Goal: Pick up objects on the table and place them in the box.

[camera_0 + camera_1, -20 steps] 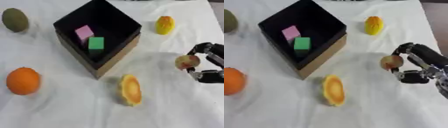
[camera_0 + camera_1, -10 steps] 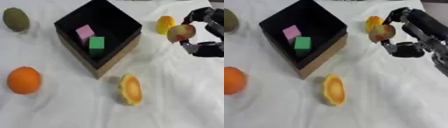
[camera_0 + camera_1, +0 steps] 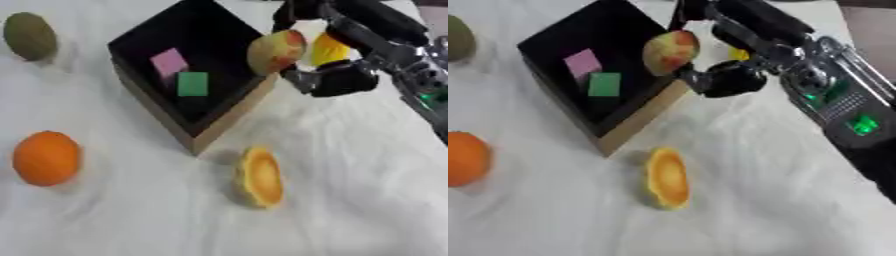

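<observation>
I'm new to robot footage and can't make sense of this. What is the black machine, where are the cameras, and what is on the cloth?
Both pictures come from two side-by-side cameras in the robot's head, looking down at a white cloth. The black and silver thing is its right arm, ending in a robot hand with fingers curled around a yellow-red fruit, held over the right corner of an open black box. Inside the box lie a pink block and a green block. On the cloth are an orange, an orange-yellow piece, a dull green fruit and a yellow fruit. The left hand isn't visible.
</observation>
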`<action>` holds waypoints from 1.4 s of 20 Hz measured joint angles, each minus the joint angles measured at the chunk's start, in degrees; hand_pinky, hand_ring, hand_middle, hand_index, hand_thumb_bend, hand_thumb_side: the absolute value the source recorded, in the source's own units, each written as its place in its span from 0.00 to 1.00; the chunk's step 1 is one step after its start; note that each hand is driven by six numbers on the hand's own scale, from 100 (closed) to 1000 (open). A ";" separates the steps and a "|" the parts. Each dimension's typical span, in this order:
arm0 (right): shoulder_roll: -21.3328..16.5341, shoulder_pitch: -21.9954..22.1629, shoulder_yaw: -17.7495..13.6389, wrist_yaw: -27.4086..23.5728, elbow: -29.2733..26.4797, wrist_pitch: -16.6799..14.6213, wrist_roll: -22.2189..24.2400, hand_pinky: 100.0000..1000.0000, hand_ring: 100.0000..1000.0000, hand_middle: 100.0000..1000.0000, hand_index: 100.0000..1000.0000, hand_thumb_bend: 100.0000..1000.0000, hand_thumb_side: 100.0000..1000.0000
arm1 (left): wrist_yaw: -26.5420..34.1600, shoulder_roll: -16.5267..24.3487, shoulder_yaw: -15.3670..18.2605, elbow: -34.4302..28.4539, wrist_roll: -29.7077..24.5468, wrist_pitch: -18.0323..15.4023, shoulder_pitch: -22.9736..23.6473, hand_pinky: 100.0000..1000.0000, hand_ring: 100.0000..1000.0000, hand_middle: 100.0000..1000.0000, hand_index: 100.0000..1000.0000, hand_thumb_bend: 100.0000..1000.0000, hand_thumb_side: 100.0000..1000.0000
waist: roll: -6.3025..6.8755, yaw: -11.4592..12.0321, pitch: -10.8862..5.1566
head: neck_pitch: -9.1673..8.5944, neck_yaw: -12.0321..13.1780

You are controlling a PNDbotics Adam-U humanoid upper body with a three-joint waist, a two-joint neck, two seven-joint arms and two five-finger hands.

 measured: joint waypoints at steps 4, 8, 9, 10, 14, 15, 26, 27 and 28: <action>4.55 -5.41 2.69 3.12 4.81 1.67 3.30 0.84 0.77 0.57 0.54 0.00 0.00 | 0.32 0.02 -0.25 0.00 -0.42 -0.04 -0.48 0.84 0.73 0.71 0.79 0.00 0.42 | -0.50 0.26 0.00 | -0.13 -0.35; 8.54 -11.13 3.26 6.57 10.51 2.40 5.42 0.84 0.77 0.57 0.54 0.00 0.00 | 0.35 0.04 -0.22 0.00 -0.47 -0.08 -0.50 0.84 0.73 0.71 0.79 0.00 0.42 | -0.70 -0.16 0.06 | -0.50 -0.01; 9.40 -12.49 3.26 7.29 11.94 2.51 5.49 0.84 0.77 0.57 0.54 0.00 0.00 | 0.35 0.04 -0.21 0.00 -0.46 -0.09 -0.50 0.84 0.73 0.71 0.79 0.00 0.42 | -0.70 -0.33 0.06 | -0.56 0.13; 10.34 -13.94 3.26 7.95 13.43 2.72 5.46 0.84 0.78 0.57 0.55 0.00 0.00 | 0.35 0.04 -0.21 0.00 -0.46 -0.09 -0.51 0.84 0.73 0.71 0.79 0.00 0.42 | -0.70 -0.48 0.06 | -0.57 0.30; 13.45 -19.39 3.42 9.73 19.00 3.93 5.10 0.87 0.87 0.73 0.74 0.00 0.00 | 0.35 0.04 -0.17 0.00 -0.43 -0.12 -0.73 0.84 0.73 0.71 0.79 0.00 0.42 | -0.81 -0.77 0.08 | -0.81 0.76; 13.98 -20.66 3.77 10.24 20.31 4.00 5.24 0.87 0.89 0.75 0.76 0.00 0.00 | 0.34 0.04 -0.14 0.00 -0.43 -0.12 -0.76 0.84 0.73 0.71 0.79 0.00 0.42 | -0.88 -0.90 0.08 | -0.97 0.86; 16.83 -27.01 5.10 12.54 30.99 -3.12 12.01 0.92 0.96 0.83 0.85 0.01 0.15 | 0.17 0.05 0.30 0.00 0.03 -0.14 -0.79 0.84 0.73 0.71 0.79 0.00 0.42 | -0.95 -1.67 0.17 | -1.10 2.07; 16.90 -27.01 4.86 12.54 31.28 -3.60 12.23 0.92 0.96 0.83 0.85 0.02 0.14 | 0.17 0.05 0.31 0.00 0.03 -0.14 -0.79 0.84 0.73 0.71 0.79 0.00 0.42 | -0.95 -1.72 0.17 | -1.10 2.08; 17.03 -27.01 4.59 12.52 31.52 -4.02 12.38 0.92 0.96 0.83 0.85 0.02 0.12 | 0.17 0.05 0.31 0.00 0.03 -0.13 -0.79 0.84 0.73 0.71 0.79 0.00 0.42 | -0.95 -1.80 0.17 | -1.10 2.10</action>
